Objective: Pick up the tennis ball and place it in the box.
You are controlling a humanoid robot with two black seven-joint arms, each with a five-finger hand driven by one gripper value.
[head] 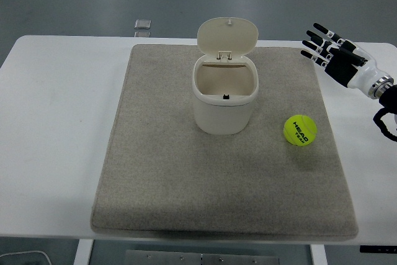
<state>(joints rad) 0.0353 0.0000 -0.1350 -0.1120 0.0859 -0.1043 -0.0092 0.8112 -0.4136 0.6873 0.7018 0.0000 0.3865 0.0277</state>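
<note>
A yellow-green tennis ball (300, 130) with black print lies on the grey mat (155, 172), to the right of the box. The box (224, 96) is a cream bin standing upright near the mat's middle, its hinged lid (227, 35) tipped open at the back and its inside showing nothing. My right hand (329, 51) hovers at the table's far right, beyond and to the right of the ball, fingers spread and holding nothing. The left arm is out of view.
The mat covers most of the white table (56, 128). A small grey square object (143, 25) lies at the table's far edge, left of the lid. A black cable (384, 122) hangs at the right edge.
</note>
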